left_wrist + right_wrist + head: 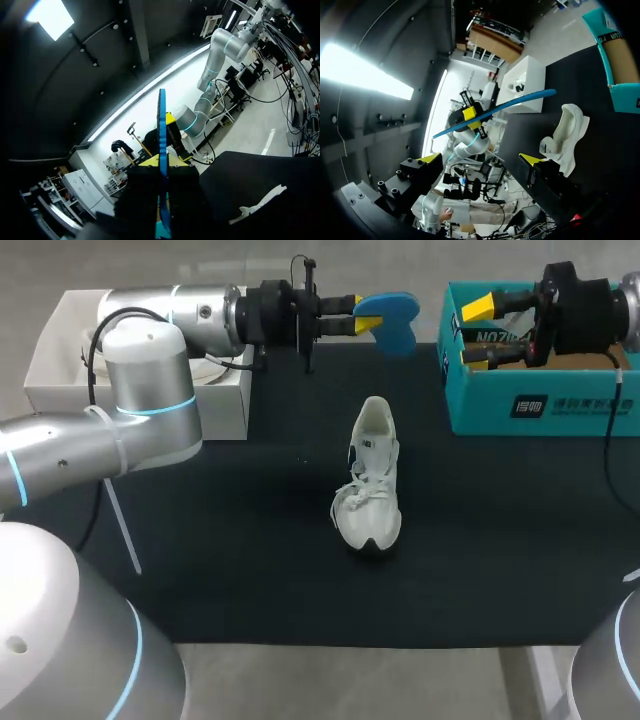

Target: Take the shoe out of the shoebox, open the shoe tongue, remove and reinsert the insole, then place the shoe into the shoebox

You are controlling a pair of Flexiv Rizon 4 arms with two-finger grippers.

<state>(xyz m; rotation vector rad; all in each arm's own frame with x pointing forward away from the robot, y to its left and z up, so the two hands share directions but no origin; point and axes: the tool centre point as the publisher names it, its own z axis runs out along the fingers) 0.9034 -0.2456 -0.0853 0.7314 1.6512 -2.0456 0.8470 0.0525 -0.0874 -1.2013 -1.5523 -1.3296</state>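
Observation:
A white shoe [370,480] stands upright on the black mat [250,540], toe toward the front edge. My left gripper [366,316] is held high at the back of the table, shut on a blue insole [392,320] that sticks out beyond its tips. In the left wrist view the insole [162,145] shows edge-on between the yellow tips, and the shoe [260,202] lies below. My right gripper [477,332] hangs open over the teal shoebox [540,410] with nothing between its fingers. The right wrist view shows the insole [515,102] and the shoe [565,132] ahead of that gripper [480,159].
A white box [60,370] sits at the back left, under my left arm. The teal shoebox stands at the back right corner of the mat. The shoe is alone in the mat's middle.

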